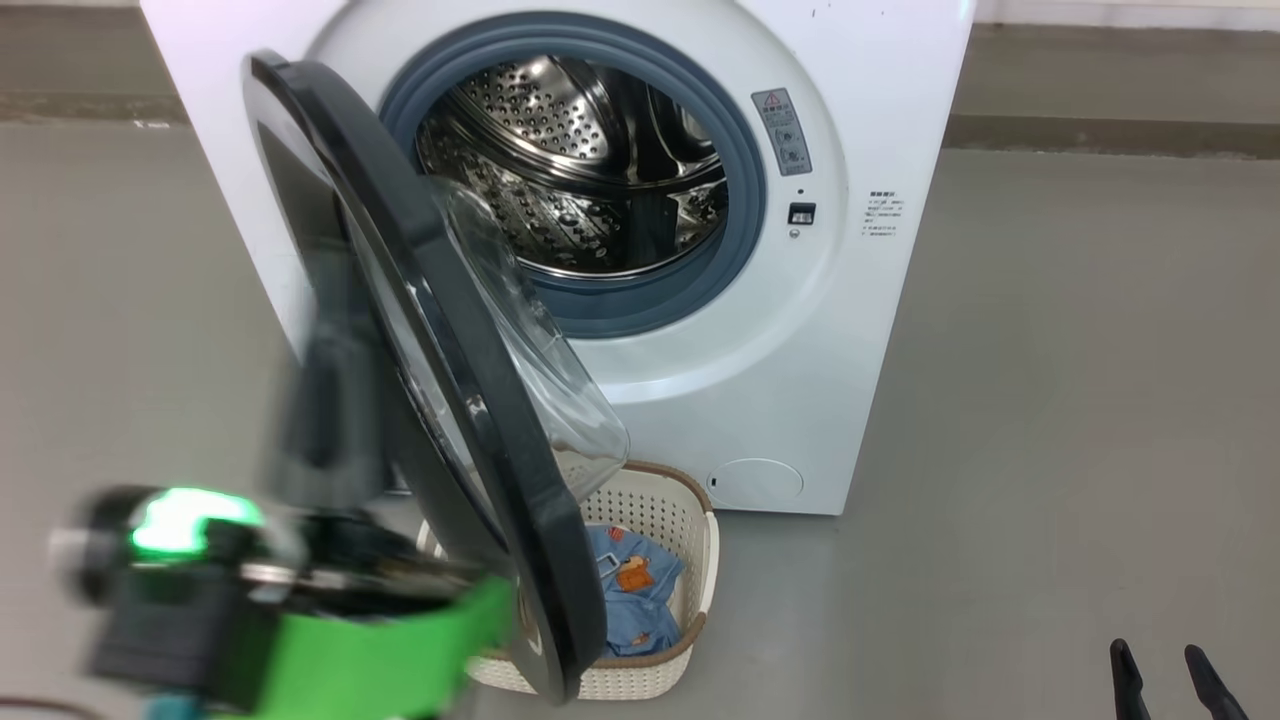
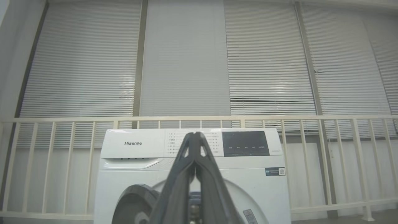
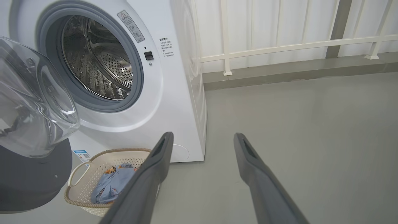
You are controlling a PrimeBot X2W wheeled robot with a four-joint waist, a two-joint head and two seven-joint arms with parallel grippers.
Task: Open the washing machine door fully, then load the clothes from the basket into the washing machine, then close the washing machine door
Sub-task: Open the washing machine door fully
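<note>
The white washing machine [image 1: 860, 330] stands ahead with its steel drum [image 1: 580, 160] bare. The washing machine door [image 1: 450, 400], black-rimmed with a clear glass bowl [image 1: 540, 370], stands swung out about halfway and hangs over the basket [image 1: 690, 520]. Light blue clothes [image 1: 635, 590] lie in the basket. My left gripper [image 1: 335, 360], blurred, is on the door's outer side, to its left. In the left wrist view its fingers [image 2: 194, 134] are shut with nothing between them. My right gripper [image 3: 203, 137] stands open over bare floor, right of the basket [image 3: 77, 193] and clothes [image 3: 112, 185].
A cream railing [image 2: 62, 119] and window blinds [image 2: 186, 62] stand behind the machine. A raised kerb [image 3: 295, 73] runs along the wall. Grey floor [image 1: 1050, 450] lies open to the machine's right.
</note>
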